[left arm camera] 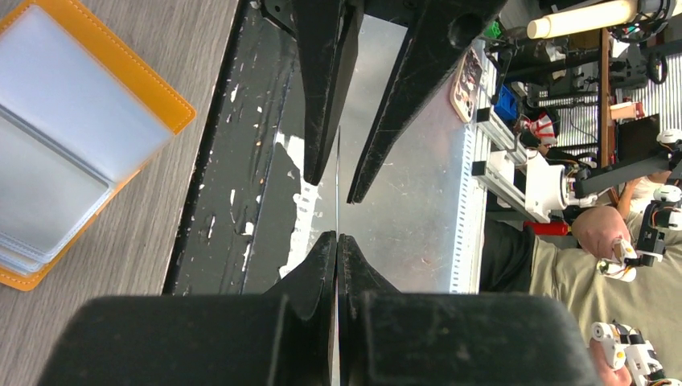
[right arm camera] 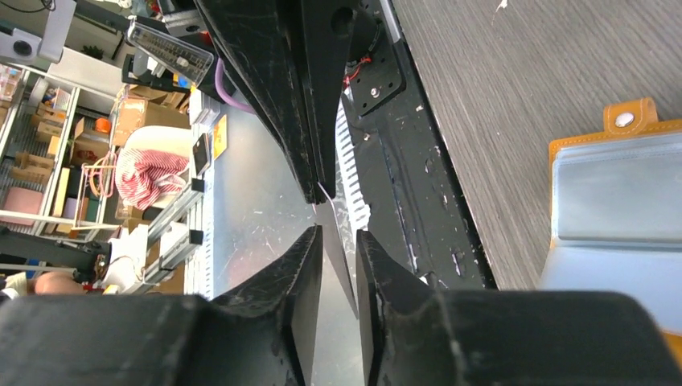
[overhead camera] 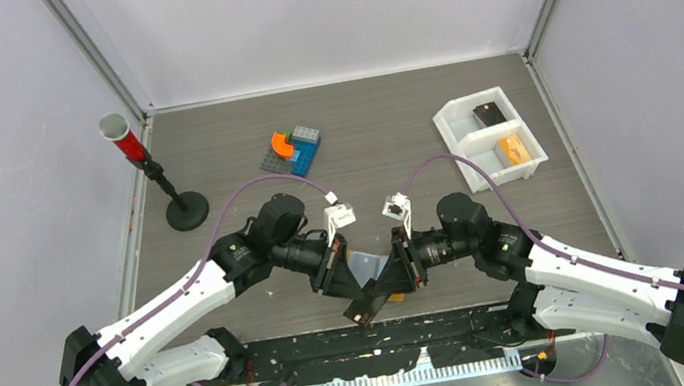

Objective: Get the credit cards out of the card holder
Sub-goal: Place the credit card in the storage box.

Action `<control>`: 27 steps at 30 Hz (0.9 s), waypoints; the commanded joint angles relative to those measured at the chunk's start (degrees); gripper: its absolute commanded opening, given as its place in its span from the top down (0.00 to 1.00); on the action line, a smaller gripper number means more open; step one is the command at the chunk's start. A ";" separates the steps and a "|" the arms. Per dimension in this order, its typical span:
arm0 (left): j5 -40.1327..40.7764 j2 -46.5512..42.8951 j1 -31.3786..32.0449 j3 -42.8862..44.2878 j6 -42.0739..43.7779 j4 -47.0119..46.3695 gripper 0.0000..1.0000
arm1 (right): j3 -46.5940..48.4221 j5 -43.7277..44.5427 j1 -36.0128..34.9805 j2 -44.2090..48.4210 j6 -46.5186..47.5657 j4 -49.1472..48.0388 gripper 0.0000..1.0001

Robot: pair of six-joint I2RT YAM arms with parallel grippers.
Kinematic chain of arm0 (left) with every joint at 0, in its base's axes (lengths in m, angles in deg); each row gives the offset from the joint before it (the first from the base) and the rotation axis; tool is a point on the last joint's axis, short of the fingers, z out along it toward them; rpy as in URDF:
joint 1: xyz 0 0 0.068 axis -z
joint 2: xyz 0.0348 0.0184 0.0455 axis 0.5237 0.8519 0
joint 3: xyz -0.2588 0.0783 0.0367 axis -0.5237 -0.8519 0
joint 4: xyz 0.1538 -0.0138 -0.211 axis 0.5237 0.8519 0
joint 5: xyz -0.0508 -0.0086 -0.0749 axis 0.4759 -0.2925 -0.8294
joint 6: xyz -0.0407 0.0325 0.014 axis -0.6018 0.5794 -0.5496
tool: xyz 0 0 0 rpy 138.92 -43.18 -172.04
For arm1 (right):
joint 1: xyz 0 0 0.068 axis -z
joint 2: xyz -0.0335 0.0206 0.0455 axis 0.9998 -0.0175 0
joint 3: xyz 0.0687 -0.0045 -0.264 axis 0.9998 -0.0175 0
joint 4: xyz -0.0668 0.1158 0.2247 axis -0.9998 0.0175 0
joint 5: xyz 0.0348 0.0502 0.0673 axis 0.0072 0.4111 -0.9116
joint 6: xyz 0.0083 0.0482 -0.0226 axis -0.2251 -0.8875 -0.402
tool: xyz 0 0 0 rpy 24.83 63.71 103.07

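Observation:
One dark credit card (overhead camera: 367, 311) hangs in the air at the table's near edge, between my two grippers. My left gripper (left arm camera: 338, 236) is shut on it; the card (left arm camera: 338, 213) shows edge-on as a thin line. My right gripper (right arm camera: 338, 233) faces it from the other side, its jaws a little apart with the card's (right arm camera: 330, 211) free end slanting between them. The card holder (left arm camera: 72, 137) lies open flat on the table just beyond, tan-orange with pale blue sleeves and a snap tab (right arm camera: 623, 121). In the top view the holder (overhead camera: 366, 268) is mostly hidden under the grippers.
A white two-compartment tray (overhead camera: 489, 137) at the back right holds a dark item and an orange block (overhead camera: 514, 150). Toy bricks (overhead camera: 294, 149) lie at the back centre. A red cup on a black stand (overhead camera: 135, 146) is at the back left. A black strip (overhead camera: 388, 333) edges the table.

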 commanded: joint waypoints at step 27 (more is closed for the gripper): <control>30.25 -9.53 0.27 9.92 8.77 17.38 0.01 | 4.77 15.16 2.89 2.09 0.75 4.90 0.95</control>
